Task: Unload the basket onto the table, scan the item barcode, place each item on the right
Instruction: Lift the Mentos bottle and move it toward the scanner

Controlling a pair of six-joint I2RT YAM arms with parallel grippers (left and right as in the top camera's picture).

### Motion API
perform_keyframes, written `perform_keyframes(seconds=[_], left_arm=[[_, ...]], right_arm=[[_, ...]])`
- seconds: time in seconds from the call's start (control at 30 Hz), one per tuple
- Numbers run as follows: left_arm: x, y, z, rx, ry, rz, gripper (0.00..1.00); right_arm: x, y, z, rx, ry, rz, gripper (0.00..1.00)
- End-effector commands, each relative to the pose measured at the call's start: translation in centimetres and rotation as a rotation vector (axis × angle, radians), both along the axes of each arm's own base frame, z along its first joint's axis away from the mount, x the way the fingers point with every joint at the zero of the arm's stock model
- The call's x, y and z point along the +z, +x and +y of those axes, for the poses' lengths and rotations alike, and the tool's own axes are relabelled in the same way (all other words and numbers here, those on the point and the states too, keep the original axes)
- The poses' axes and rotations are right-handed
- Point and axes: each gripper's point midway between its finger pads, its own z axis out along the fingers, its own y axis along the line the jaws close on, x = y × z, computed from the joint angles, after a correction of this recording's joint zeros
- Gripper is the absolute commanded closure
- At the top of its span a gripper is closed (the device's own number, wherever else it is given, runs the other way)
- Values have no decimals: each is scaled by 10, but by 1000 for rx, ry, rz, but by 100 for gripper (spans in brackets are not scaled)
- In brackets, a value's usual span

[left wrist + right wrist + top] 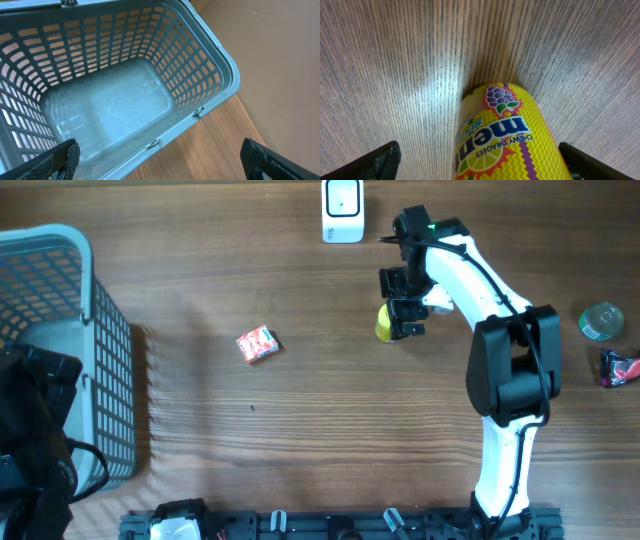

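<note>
1. My right hand stands open astride the yellow candy tube, with both fingers clear of it.
2. The tube rests on the desk, near the white scanner.
3. My left hand hangs open over the grey basket.

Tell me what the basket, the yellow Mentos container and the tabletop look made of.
Basket: grey-blue moulded plastic, matte, with a slotted lattice wall.
Mentos container: probably plastic under a glossy printed sleeve; highlights show, but metal cannot be ruled out.
Tabletop: wood-grain surface, satin sheen; veneer or laminate, cannot tell.
</note>
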Motion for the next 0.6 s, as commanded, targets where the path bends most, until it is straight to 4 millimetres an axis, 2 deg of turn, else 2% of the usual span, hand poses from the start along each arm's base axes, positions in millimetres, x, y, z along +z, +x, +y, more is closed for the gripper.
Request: perform_keyframes(seconds=[0.0,0.1,0.2,0.23,0.27,0.33,0.4,0.57], left_arm=[[0,-3,4,31,5,-2,0],[0,-3,4,31,5,-2,0],[-1,-3,4,30,4,-2,0],[-1,-3,4,30,4,-2,0],[-1,-2,4,30,4,-2,0],[-1,-3,4,30,4,-2,0],[0,-2,4,31,4,-3,0],[-1,-3,4,30,3,3,0]], right_arm=[[-3,4,-11,55,-76,-24,0],[9,4,-25,200,-149,-51,0],[36,10,-31,490,-181,-149,0],[51,16,-27,726,-184,-228,0],[56,15,-24,885,-187,-251,0],[55,6,-14,1180,-131,-264,0],[47,-5,-11,1366,-106,-248,0],[32,-10,-11,1536,-80,-223,0]])
